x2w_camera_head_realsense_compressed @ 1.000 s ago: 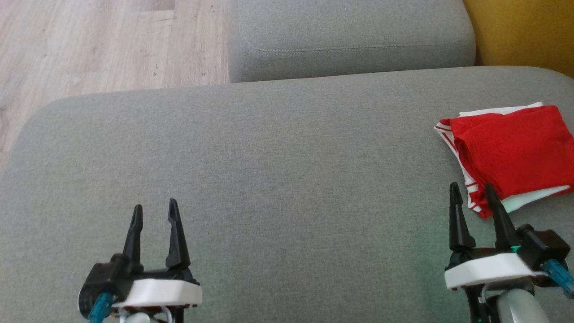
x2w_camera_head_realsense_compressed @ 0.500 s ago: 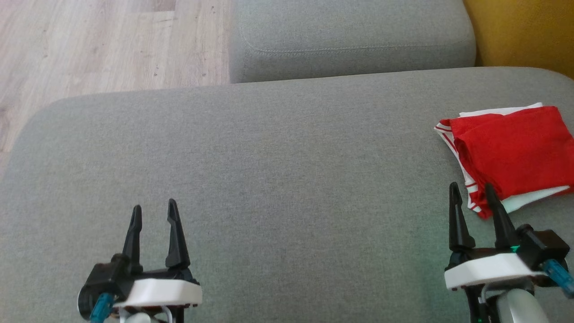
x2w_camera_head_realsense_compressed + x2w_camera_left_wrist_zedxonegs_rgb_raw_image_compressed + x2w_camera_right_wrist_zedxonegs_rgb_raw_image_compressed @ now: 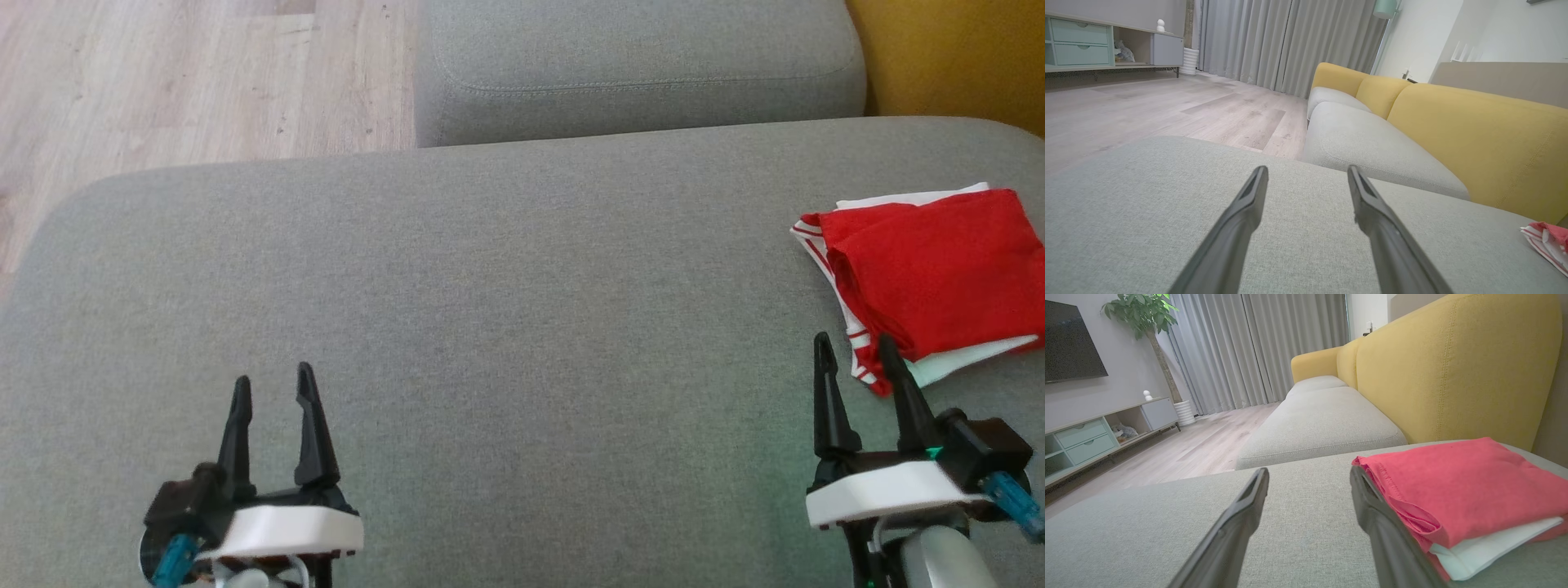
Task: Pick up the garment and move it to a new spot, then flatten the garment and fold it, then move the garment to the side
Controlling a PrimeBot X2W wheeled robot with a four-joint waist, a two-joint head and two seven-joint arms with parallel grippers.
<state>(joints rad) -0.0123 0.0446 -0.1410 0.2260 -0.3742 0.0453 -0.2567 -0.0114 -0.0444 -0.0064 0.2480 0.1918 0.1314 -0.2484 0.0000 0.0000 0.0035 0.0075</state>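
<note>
A: Anything different from a second ago?

B: Hardly. Nearest, at 7 o'clock, the left hand (image 3: 273,374) sits a shade lower in the head view, fingers spread and empty. At 5 o'clock the right hand (image 3: 852,336) stays spread too, holding nothing. The whole picture nudged, so that's mostly the camera.

A: And the garment (image 3: 939,269)?

B: Unmoved. It lies folded, red over white, on the grey sofa seat (image 3: 522,327) at 3 o'clock, just beside the right hand's tips.

A: Meaning?

B: I'd judge the task finished: folded, set aside, released.
</note>
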